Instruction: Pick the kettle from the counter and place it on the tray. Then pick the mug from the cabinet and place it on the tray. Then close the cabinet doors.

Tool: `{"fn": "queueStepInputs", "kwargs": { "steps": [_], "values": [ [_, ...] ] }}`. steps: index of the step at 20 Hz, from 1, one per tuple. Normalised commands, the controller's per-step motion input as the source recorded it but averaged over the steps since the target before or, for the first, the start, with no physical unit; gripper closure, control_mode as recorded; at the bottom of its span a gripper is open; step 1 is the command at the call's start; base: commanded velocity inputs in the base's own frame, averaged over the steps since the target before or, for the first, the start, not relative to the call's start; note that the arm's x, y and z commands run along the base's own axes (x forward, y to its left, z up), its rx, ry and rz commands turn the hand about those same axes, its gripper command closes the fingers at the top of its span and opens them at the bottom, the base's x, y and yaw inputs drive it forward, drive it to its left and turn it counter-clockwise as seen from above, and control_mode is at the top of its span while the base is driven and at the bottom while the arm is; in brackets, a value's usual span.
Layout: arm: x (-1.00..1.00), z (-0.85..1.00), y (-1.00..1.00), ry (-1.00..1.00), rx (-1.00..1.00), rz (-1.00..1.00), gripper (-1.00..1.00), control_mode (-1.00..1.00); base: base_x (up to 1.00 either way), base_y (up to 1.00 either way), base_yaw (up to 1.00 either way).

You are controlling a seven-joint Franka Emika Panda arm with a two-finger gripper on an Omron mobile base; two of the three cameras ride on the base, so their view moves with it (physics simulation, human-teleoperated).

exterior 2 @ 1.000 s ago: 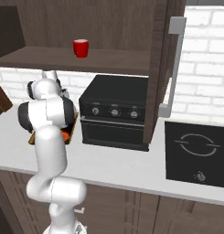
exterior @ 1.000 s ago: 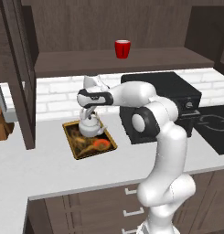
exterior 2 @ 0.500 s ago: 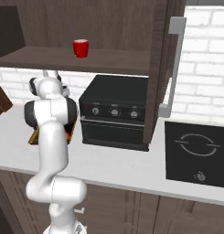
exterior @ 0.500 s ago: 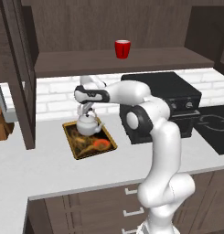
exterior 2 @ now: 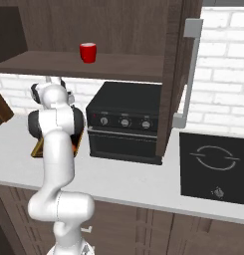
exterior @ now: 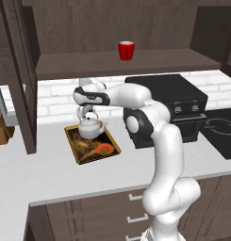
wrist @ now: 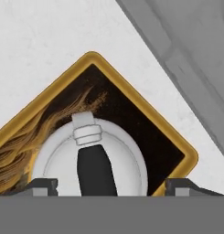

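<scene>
1. Your kettle (exterior: 91, 127) sits on the tray (exterior: 77, 149), toward its far end, spout at about 3 o'clock in the left base view.
2. Your gripper (wrist: 111, 185) hangs straight above it, jaws spread wide either side of the dark handle, gripping nothing.
3. The handle runs 12 to 6 in the hand view, across the jaws' gap.
4. The mug (exterior: 126, 50) stands on the cabinet shelf at 1 o'clock from the kettle, well apart.
5. The right base view adds the open cabinet door (exterior 2: 174, 74).
</scene>
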Motion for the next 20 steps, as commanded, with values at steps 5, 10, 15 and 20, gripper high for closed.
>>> {"fn": "queueStepInputs", "kwargs": {
  "steps": [5,10,15,20],
  "values": [
    [0.0,-0.64,0.0,-0.16,0.0,0.0,-1.0,-1.0,0.0,0.0,0.0],
    [0.0,-0.82,0.0,-0.29,0.0,0.0,-1.0,-1.0,0.0,0.0,0.0],
    [-0.13,-0.49,0.0,-0.35,0.0,0.0,-1.0,-1.0,0.0,0.0,0.0],
    [-0.39,-0.22,-0.01,-0.3,0.0,0.0,-1.0,-1.0,0.0,0.0,0.0]
  ]
}}
